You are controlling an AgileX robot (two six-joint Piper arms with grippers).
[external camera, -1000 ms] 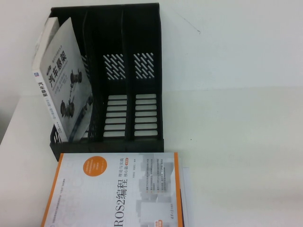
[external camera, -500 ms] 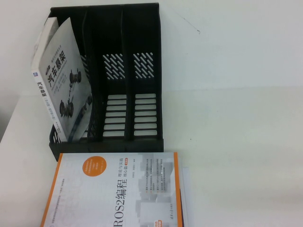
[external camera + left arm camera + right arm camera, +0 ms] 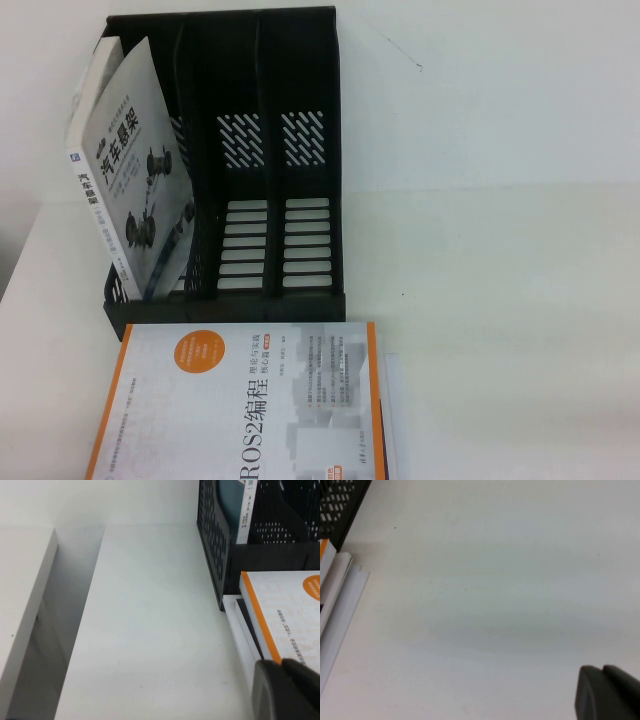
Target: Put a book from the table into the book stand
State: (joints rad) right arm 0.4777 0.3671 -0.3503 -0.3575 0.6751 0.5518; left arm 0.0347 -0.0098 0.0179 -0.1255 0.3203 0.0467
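Note:
The white-grey book with the black title and car-part pictures stands tilted in the leftmost slot of the black book stand, spine toward the front left. Its edge also shows in the left wrist view, inside the stand. My left gripper is shut and empty, well above the table beside the near left corner of the orange-bordered ROS2 book. My right gripper is shut and empty over bare table. Neither gripper shows in the high view.
The ROS2 book lies flat in front of the stand on top of other white books. The stand's middle and right slots hold nothing. The white table stretches to the right; its left edge drops into a gap.

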